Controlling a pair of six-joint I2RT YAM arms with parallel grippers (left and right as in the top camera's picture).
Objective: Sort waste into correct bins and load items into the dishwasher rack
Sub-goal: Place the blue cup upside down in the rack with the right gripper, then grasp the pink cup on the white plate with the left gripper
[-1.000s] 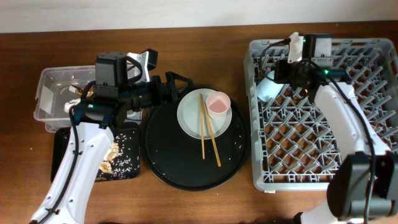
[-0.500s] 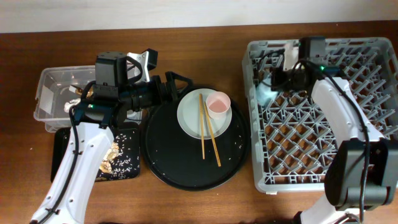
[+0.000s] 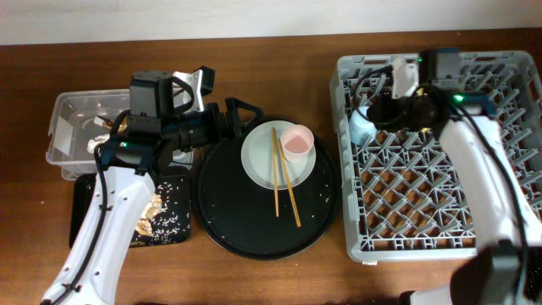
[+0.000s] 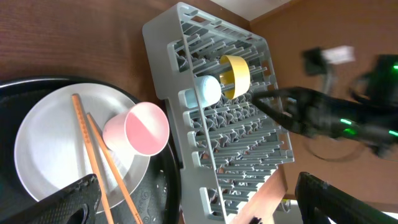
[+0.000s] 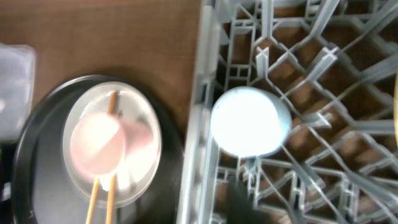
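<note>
Overhead, the right tool (image 3: 378,113) is hanging open and empty just beside the light blue round plastic cup (image 3: 362,128) resting at the edge of the big light-grey plastic peg rack (image 3: 349,203), so pulling away carelessly is risking bumping the cup loose.

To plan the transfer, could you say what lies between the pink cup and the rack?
In the overhead view, only plate edge, black tray rim and bare table.

Dark brown wood-grain surface (image 3: 254,280) fills most of the overhead view. Pale off-white wall (image 3: 169,17) runs as a strip along the far edge. Light even & soft. Left wrist cam: same brown surface (image 4: 74,43), bit of pale wall (image 4: 261,6) at top.
</note>
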